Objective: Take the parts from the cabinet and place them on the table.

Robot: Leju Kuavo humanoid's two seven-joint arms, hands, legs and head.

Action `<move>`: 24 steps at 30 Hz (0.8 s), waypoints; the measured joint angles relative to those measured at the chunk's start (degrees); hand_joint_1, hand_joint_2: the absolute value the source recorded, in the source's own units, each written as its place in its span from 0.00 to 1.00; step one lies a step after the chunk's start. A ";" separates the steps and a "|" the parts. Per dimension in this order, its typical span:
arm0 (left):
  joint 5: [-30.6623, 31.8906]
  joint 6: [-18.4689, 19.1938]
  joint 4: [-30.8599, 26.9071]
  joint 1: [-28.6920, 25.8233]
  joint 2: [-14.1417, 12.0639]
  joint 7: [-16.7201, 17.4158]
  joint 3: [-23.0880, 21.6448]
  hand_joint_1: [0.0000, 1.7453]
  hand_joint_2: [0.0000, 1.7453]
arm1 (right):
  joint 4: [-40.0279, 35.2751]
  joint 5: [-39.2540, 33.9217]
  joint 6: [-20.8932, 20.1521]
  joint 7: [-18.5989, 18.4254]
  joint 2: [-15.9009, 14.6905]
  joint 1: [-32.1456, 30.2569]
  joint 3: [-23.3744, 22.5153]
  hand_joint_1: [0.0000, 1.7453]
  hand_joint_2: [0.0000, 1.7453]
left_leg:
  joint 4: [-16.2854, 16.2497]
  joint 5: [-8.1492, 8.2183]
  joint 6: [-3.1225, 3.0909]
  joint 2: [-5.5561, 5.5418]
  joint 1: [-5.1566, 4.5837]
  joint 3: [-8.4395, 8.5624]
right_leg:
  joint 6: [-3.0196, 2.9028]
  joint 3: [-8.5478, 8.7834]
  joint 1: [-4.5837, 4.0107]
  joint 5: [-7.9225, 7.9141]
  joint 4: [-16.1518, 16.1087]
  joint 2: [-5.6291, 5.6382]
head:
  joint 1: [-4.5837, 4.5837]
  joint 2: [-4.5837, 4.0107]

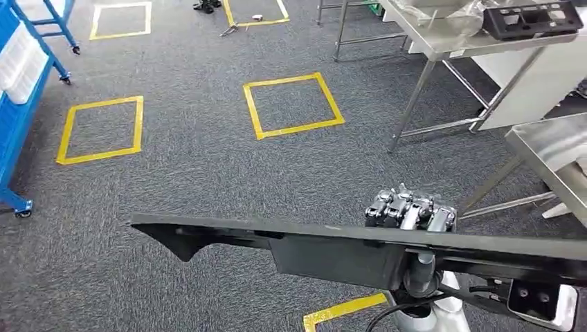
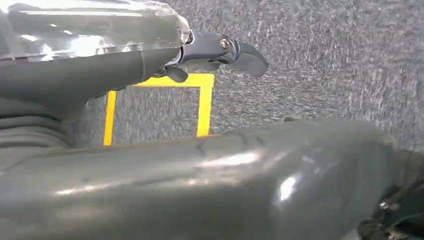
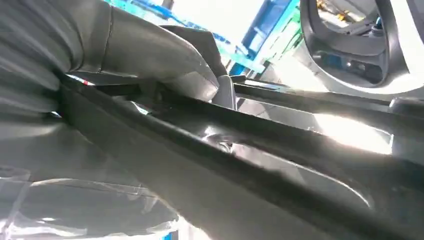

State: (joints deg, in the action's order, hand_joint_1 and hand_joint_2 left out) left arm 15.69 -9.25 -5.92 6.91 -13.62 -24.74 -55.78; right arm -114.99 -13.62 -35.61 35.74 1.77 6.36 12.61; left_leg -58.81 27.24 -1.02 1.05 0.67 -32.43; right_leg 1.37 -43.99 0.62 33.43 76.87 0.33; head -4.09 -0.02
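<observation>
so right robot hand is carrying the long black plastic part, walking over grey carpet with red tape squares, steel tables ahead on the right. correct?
One slip: the tape squares on the grey carpet are yellow, not red, as the head view shows. The rest holds: the right robot hand grips the long black plastic part, and the steel tables stand ahead on the right.

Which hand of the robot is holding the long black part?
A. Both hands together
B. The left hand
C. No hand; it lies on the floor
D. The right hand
D: in the head view the right hand has its fingers over the edge of the long black part, which is up above the carpet.
</observation>
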 joint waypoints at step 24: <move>0.09 -0.92 -0.04 -0.07 3.10 3.67 -2.97 0.00 0.00 | -4.83 8.50 11.67 0.00 1.84 -4.90 -1.38 1.00 1.00 | -0.48 0.13 1.35 -3.29 0.06 -0.10 | -0.95 9.57 -0.12 -7.51 -17.77 6.30 | 0.00 0.00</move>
State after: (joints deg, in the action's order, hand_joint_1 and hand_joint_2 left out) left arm 15.78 -10.16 -5.97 6.85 -10.51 -21.07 -58.75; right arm -119.82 -5.12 -23.93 35.74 3.61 1.46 11.23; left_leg -59.29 27.37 0.33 -2.24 0.73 -32.53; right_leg 0.43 -34.42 0.50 25.92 59.10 6.62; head -4.09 -0.02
